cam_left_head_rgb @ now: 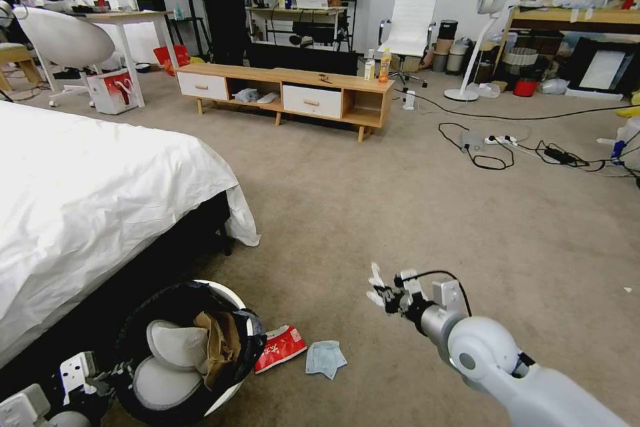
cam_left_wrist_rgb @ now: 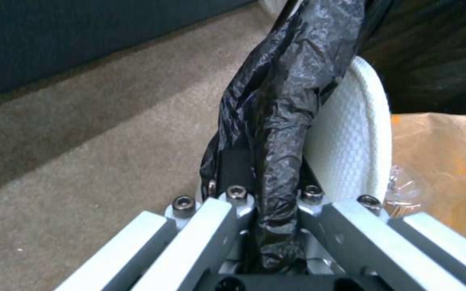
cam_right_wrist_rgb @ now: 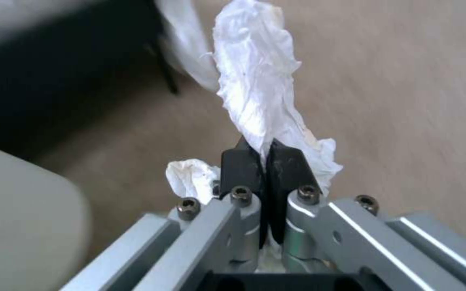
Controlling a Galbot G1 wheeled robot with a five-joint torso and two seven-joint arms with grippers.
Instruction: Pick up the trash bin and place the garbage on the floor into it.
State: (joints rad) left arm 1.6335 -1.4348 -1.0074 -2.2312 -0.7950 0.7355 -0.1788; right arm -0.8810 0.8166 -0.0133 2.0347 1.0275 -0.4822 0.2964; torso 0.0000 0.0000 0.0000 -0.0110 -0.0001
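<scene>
So the trash bin [cam_left_head_rgb: 230,297] is held up by the left gripper right by the bed [cam_left_head_rgb: 87,207], paper bag [cam_left_head_rgb: 220,343] inside it. Snack wrapper [cam_left_head_rgb: 280,348] lies just right of the bin, face mask [cam_left_head_rgb: 325,357] right of that, and the low cabinet [cam_left_head_rgb: 287,97] is way behind.

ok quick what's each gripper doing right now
Left gripper: shut on the trash bin rim and bag liner.
Right gripper: shut on the white tissue wad.

A white-sheeted bed [cam_left_head_rgb: 87,213] stands on beige carpet [cam_left_head_rgb: 400,213], with a low wooden cabinet [cam_left_head_rgb: 287,97] beyond.
</scene>
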